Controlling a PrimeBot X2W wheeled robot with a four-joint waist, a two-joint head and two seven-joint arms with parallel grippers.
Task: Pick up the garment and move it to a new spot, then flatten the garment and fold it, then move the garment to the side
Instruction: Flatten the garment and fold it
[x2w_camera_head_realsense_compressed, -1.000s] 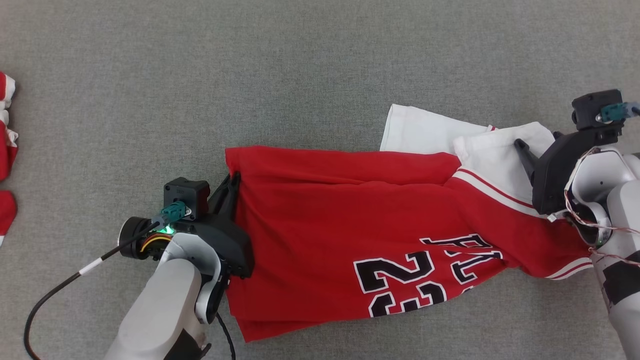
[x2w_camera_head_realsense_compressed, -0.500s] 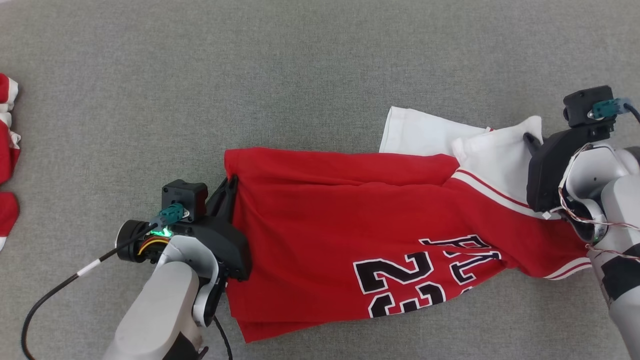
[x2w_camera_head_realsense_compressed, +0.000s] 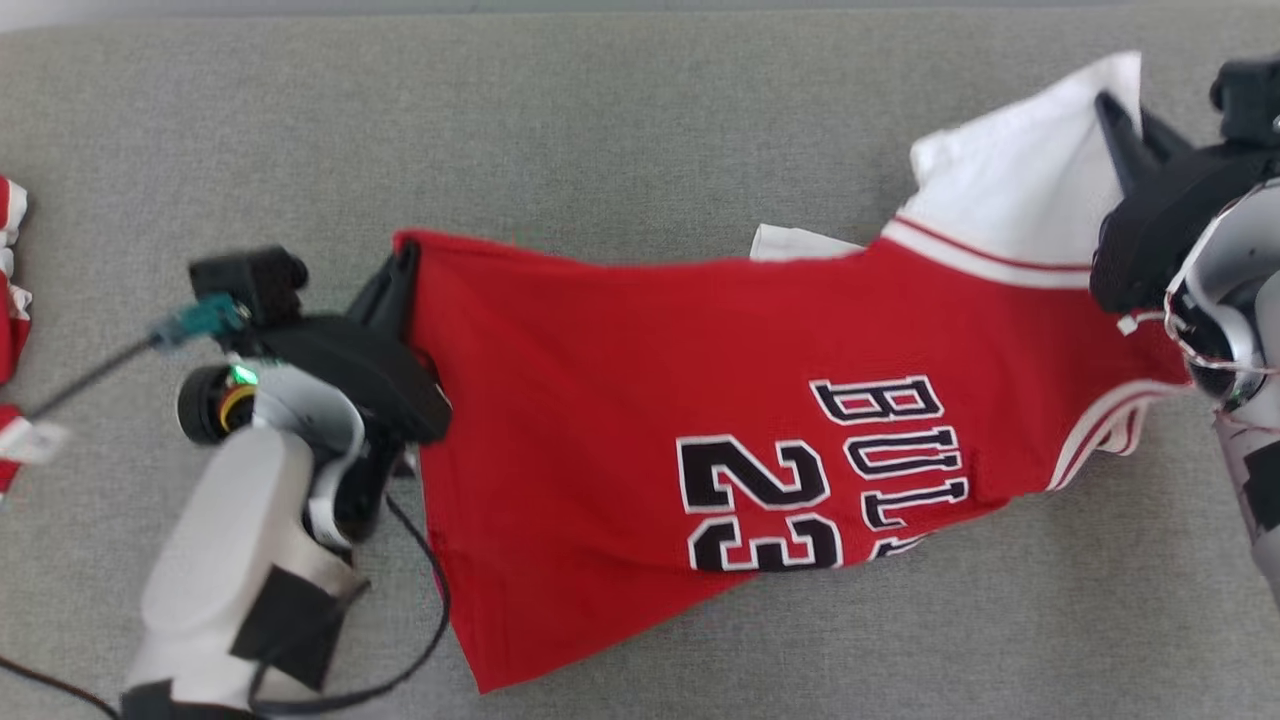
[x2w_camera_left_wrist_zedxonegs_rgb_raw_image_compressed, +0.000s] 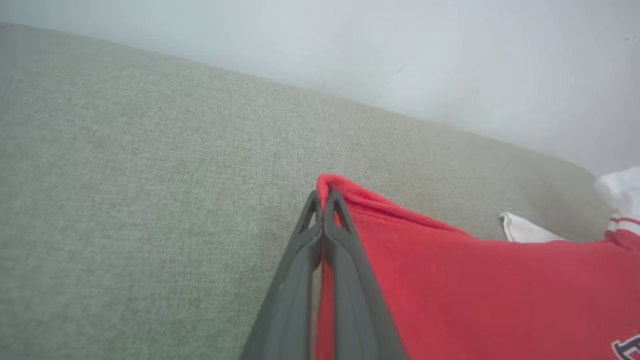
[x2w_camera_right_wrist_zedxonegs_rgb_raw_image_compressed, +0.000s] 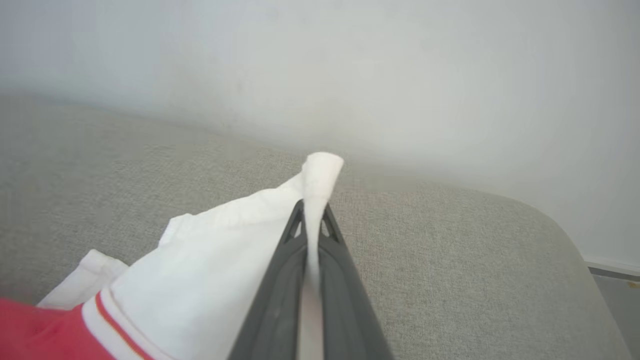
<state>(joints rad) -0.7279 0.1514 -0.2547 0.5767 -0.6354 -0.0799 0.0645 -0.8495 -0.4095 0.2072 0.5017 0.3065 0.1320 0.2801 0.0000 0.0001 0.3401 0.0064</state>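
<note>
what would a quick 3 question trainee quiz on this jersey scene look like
1. True or false: the left gripper is shut on a red corner of the jersey.
2. Which part of the jersey does the right gripper pinch? A) its white part B) a red hem C) nothing, it is open
3. Fill in: the number on the jersey reads ___.
Key: 1 true; 2 A; 3 23.
</note>
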